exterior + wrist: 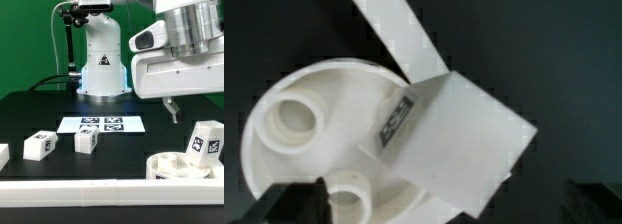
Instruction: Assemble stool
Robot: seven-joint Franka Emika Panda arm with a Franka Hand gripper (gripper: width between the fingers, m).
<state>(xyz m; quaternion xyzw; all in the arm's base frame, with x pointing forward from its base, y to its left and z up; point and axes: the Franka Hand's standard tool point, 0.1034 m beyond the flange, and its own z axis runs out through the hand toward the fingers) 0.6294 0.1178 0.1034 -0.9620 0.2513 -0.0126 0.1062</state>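
The gripper [172, 108] hangs above the seat [178, 166], which lies by the table's [30, 110] front edge, on the exterior view's right. A leg [207, 140] stands on it. The fingers are spread. I think it should come down straight, hold the leg softly and twist it tight.

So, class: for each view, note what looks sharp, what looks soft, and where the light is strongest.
Exterior view: the marker board is fairly sharp, the near arm casing soft, with a bluish glow on the robot base. Wrist view: seat and leg are blurred and bright white against dark table.
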